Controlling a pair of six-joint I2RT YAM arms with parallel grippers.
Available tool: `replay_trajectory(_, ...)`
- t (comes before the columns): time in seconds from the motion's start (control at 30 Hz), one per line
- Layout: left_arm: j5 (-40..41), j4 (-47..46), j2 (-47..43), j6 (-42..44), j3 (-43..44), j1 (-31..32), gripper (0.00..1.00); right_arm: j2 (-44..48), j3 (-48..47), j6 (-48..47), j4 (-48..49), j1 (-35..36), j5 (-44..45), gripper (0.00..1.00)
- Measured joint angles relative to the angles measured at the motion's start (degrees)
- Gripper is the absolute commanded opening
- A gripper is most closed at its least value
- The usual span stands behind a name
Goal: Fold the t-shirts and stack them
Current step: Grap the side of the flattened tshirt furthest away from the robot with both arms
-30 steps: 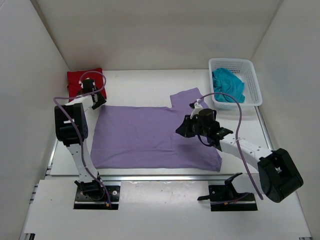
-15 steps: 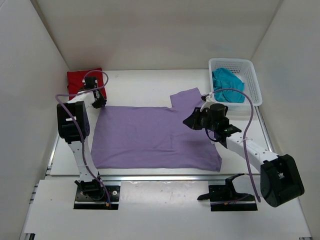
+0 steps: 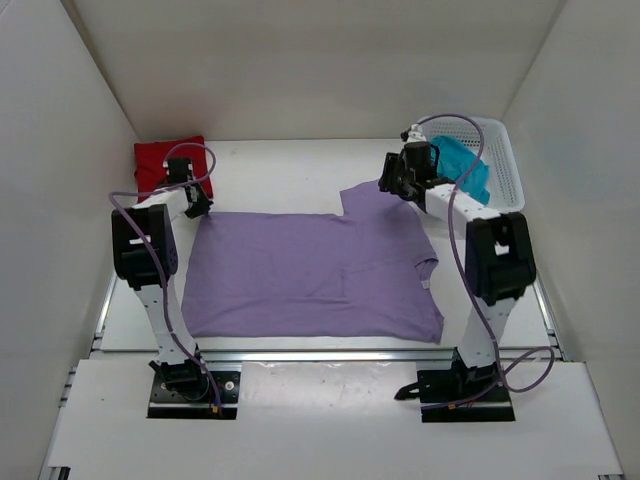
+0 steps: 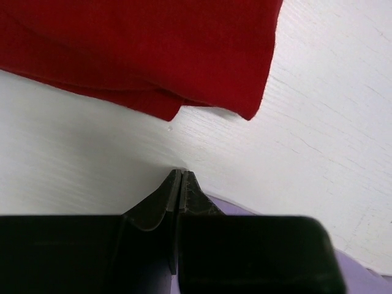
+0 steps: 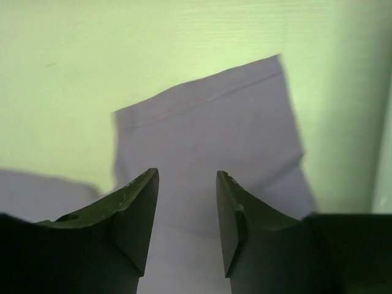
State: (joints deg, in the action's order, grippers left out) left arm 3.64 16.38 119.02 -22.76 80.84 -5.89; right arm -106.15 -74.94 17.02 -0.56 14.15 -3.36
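**Bright, even light; one view tinted green**

Overhead view: soft, even white light with faint shadows and no glare. Right wrist view: a strong green cast covers the table (image 5: 73, 73), and the lavender t-shirt (image 5: 208, 122) looks slightly soft. Left wrist view: crisp, with a dark near foreground.

1. The place is a robot test cell in a lab: plain white panels (image 3: 300, 70) box in a white table (image 3: 290, 170) on three sides.
2. The left arm (image 3: 145, 260) and the right arm (image 3: 495, 260) stand on black base plates (image 3: 225, 400) beside an aluminium rail (image 3: 320, 355).
3. Purple cables (image 3: 188, 146) loop openly along the arms.
4. A lavender t-shirt (image 3: 300, 275) and a white mesh basket (image 3: 505, 150) lie there like test props.
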Motion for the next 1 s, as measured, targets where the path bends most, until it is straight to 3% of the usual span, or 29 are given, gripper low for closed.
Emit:
replay_trajectory(0.2,-1.5,-1.4,-0.1,-1.0,-0.6,0.1,0.0,-16.7,-19.4,-4.2,-10.7,-2.4,7.4,0.33)
replay_trajectory(0.6,-2.7,-2.9,-0.4,-1.3,-1.6,0.4,0.0,-42.2,-60.9,-7.0,-31.3,-3.6,11.8,0.37)
replay_trajectory(1.0,-2.8,-3.1,-0.4,-1.5,-1.7,0.6,0.0,-43.9,-64.6,-5.7,-40.6,-5.2,8.3,0.34)
